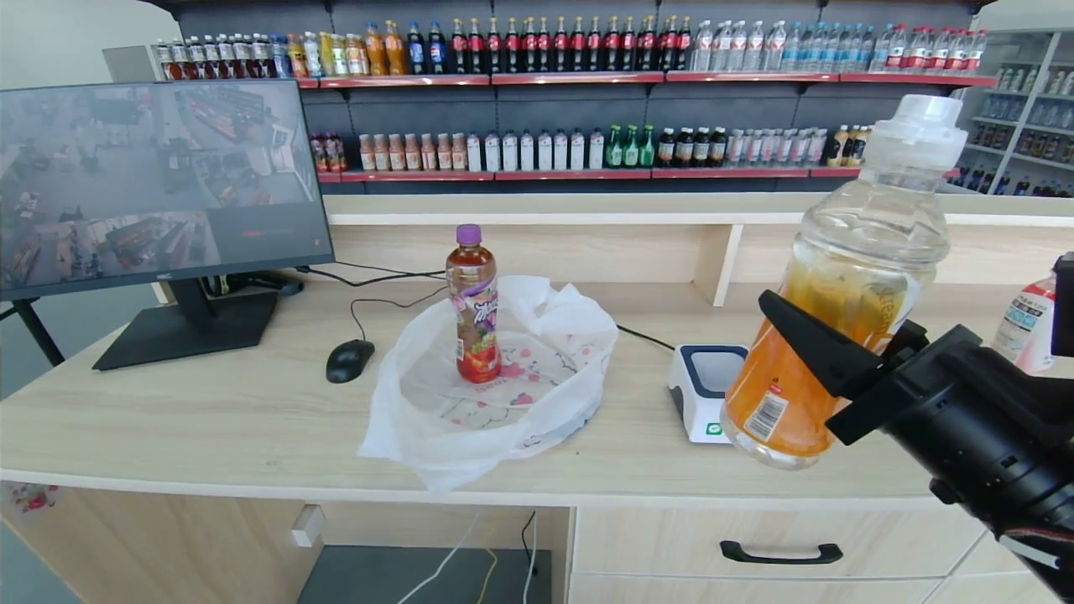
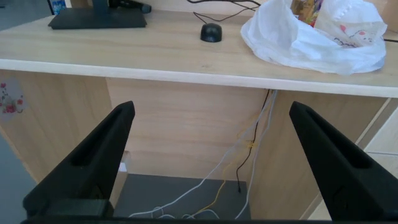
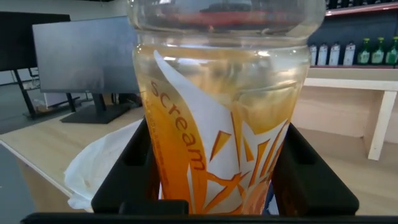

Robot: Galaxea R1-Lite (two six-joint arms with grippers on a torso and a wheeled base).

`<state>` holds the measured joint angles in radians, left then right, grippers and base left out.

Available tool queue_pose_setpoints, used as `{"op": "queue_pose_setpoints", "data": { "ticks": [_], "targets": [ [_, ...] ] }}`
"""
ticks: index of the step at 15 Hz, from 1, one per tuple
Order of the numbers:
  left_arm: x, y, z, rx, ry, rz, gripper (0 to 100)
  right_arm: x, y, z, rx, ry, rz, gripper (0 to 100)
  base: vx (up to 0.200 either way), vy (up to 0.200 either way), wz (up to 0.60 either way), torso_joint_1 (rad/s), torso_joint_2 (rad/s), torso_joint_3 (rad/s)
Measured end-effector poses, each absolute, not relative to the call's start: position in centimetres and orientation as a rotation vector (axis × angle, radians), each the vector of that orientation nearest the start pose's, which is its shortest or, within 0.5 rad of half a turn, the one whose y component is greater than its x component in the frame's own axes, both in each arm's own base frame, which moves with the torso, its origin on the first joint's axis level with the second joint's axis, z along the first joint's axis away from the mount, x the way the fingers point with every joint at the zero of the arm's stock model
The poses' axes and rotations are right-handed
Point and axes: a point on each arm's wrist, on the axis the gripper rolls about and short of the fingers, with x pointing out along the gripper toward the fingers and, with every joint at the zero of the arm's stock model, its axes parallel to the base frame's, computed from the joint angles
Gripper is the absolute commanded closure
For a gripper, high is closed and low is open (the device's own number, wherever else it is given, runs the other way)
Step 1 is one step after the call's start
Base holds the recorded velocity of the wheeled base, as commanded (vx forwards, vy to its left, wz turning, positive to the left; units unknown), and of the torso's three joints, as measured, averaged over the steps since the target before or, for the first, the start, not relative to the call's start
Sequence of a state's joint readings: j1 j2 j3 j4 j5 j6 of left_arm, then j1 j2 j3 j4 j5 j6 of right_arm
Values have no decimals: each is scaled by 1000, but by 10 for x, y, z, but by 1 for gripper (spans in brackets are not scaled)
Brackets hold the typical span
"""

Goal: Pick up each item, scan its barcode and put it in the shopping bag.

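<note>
Before the counter, left claw gapes; right claw grips orange bottle.

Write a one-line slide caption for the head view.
Right gripper holds a clear orange-drink bottle near the white barcode scanner; a purple-capped red bottle stands in the white plastic shopping bag.

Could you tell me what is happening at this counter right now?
The right gripper is shut on an orange drink bottle, holding it up near the scanner on the counter. A red drink bottle with a purple cap already stands in the white shopping bag. The left gripper hangs open, low in front of the counter.
</note>
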<state>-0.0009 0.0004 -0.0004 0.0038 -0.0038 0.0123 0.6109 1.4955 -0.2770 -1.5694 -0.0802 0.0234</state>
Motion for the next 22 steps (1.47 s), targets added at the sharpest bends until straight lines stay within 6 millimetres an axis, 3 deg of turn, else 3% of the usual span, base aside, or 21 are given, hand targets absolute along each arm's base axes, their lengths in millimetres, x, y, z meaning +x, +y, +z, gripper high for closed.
{"op": "queue_pose_setpoints", "data": {
  "ticks": [6,13,22],
  "targets": [
    [-23,0,75,12,2,-4,0,181,126,187,-136,-363,542,100,0,0,0,0,0,0],
    [-23,0,75,12,3,-4,0,223,143,175,-426,-412,520,100,0,0,0,0,0,0],
    [-23,0,75,12,4,-4,0,271,122,196,-656,-530,291,100,0,0,0,0,0,0]
  ]
}}
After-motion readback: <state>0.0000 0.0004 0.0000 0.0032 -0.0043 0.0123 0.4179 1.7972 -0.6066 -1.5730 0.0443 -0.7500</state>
